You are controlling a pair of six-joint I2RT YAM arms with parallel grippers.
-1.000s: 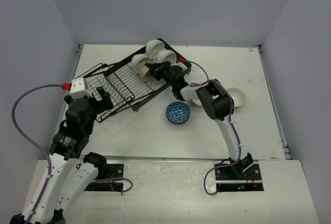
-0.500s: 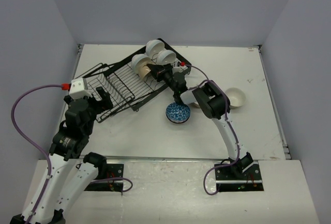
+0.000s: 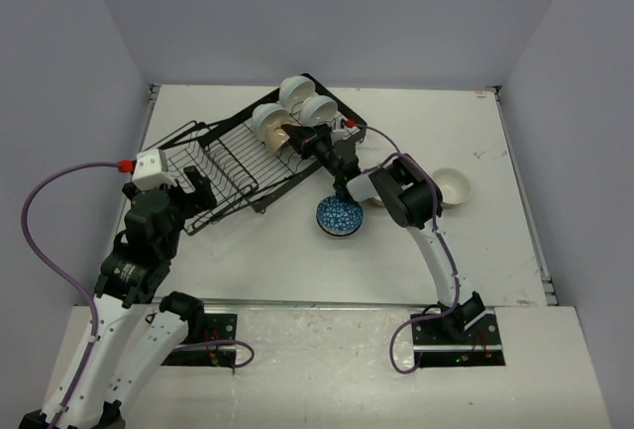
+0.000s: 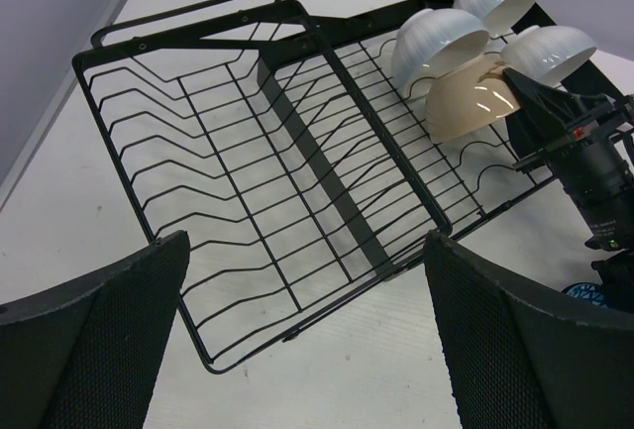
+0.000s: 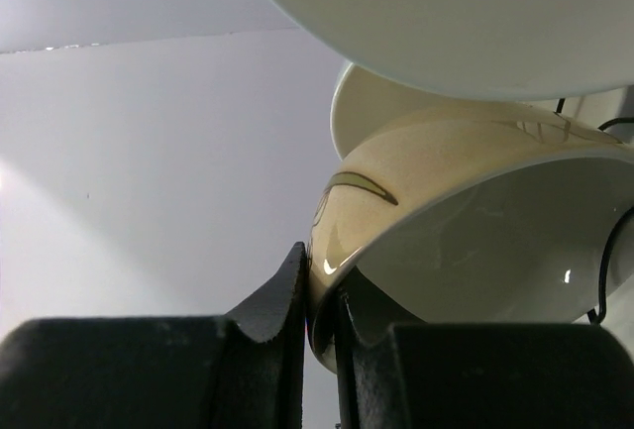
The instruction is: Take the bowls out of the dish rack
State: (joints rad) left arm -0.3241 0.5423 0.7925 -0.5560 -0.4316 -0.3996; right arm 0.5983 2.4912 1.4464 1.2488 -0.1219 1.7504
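Top external view is showing the dish rack lying slantwise across the far left of the desk, its left end reaching near the desk's left edge. Bowls are standing bunched at the rack's far right end, and the rows of tines left of them are standing bare. The right claw is reaching into that bunch and, in the right wrist view, is clenching the rim of the beige bowl between its fingers, a white bowl crowding just above. The left claw is hovering released over the rack's near left corner, fingers spread wide. On the desk, a blue patterned bowl is sitting just beside the rack's near edge, and a white bowl is resting farther right, well apart from the desk's right edge.
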